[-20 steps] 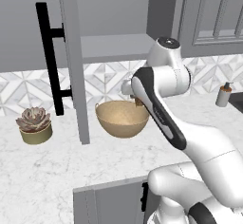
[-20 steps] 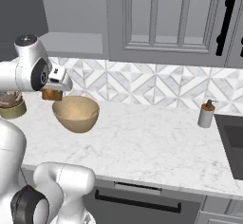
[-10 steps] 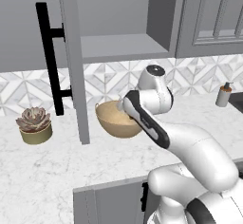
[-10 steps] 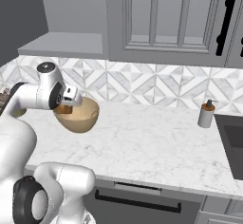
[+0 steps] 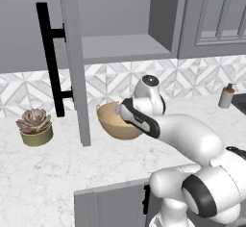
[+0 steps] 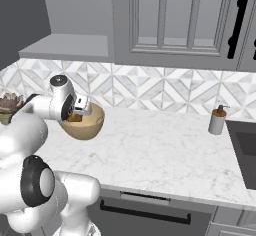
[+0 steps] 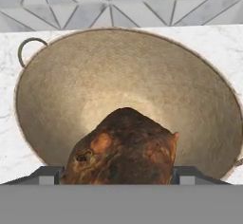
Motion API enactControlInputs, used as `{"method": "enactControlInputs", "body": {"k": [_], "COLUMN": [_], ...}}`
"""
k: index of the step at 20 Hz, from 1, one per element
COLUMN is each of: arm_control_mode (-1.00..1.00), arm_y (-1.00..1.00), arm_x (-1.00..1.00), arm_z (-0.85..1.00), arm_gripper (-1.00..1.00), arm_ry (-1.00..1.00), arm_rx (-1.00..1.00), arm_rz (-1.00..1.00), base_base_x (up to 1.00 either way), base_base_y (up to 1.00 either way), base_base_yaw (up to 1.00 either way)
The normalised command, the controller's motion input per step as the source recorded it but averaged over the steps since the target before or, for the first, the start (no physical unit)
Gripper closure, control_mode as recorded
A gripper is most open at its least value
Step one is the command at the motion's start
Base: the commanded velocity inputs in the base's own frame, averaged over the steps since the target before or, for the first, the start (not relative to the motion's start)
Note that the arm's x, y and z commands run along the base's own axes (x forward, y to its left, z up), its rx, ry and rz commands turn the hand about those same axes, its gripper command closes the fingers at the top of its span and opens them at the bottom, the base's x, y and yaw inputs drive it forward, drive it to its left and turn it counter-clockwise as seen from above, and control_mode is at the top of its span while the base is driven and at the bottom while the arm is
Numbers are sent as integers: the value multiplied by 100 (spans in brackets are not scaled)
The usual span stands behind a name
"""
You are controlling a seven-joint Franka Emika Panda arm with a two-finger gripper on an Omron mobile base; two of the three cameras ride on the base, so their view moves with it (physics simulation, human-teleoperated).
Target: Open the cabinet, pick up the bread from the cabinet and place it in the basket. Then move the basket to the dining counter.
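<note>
Bread (image 7: 124,147), a small brown crusty lump, sits between the two dark finger tips of the gripper (image 7: 118,173), which press against its sides and hold it. You see it from the hand view hanging over the hollow of the basket (image 7: 190,90), a tan round bowl with a small loop handle at its rim. From this angle you cannot tell whether the bread touches the basket's inner wall or hangs just above it.

From the right base view, the gripper (image 6: 80,111) reaches into the basket (image 6: 90,127) from above its rim, with the bread (image 6: 75,118) showing as a small brown patch inside. The basket stands on a white marble-look counter (image 6: 160,155) close to the patterned backsplash (grey and white triangles).

From the left base view, the basket (image 5: 115,127) is partly hidden behind the white arm. The cabinet (image 5: 120,48) above it is open: its door (image 5: 74,62) swings out toward you edge-on, with the long black bar handle (image 5: 50,57) on its left face. The shelf inside is bare.

A succulent in a round pot (image 5: 34,127) stands on the counter to the left of the door. A soap dispenser (image 6: 217,120) stands well apart to the right, near the sink edge.
</note>
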Motion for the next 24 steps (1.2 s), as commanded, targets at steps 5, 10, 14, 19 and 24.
{"method": "enactControlInputs", "body": {"k": [5, 10, 14, 19, 24], "arm_control_mode": [-100, -100, -100, -100, -100], "arm_y": [0, 5, 3, 0, 0], "arm_x": [55, 42, 39, 38, 25], "arm_z": [-21, -28, -41, -32, -28], "arm_gripper": [100, 100, 100, 100, 100], "arm_ry": [0, 1, 1, 0, 1], "arm_rx": [0, 0, 0, 0, 0], "arm_rz": [0, 0, 0, 0, 0], "base_base_x": [0, 0, 0, 0, 0], "base_base_y": [0, 0, 0, 0, 0], "base_base_yaw": [0, 0, 0, 0, 0]}}
